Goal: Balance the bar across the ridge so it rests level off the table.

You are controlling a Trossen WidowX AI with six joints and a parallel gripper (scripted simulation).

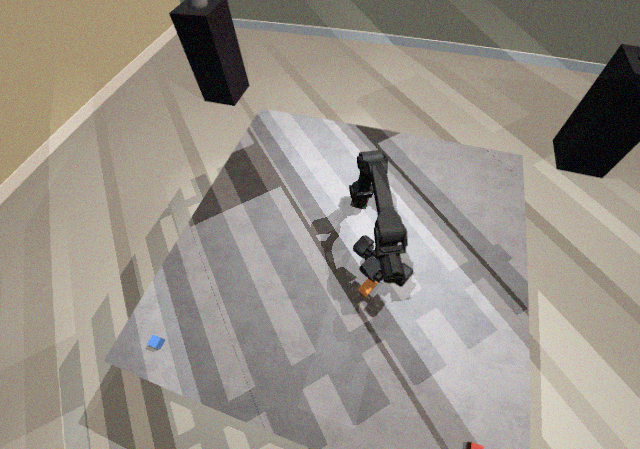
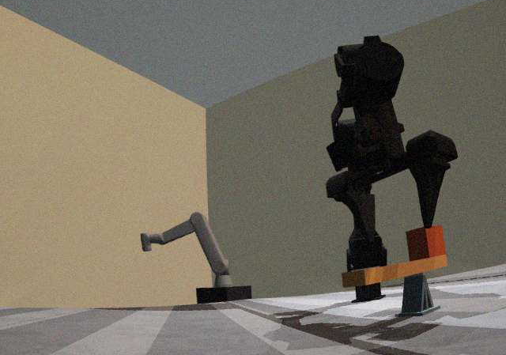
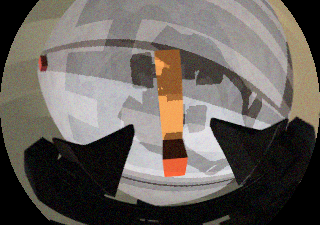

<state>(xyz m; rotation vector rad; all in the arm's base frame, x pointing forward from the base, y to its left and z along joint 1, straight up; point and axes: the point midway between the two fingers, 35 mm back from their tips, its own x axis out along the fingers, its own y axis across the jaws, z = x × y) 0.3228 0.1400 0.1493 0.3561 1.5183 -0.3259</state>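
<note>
The orange bar lies across the top of the grey-blue ridge, with both ends off the table. In the exterior view it looks close to level, its right end a little higher. A red-orange block sits on that end of the bar. My gripper is open wide, its fingers spread to either side of the bar and clear of it, the red-orange block midway between the fingers.
A small blue cube lies near the table's left corner and a small red cube at its front edge. Two black pedestals stand on the floor beyond the table. A second grey arm stands far off.
</note>
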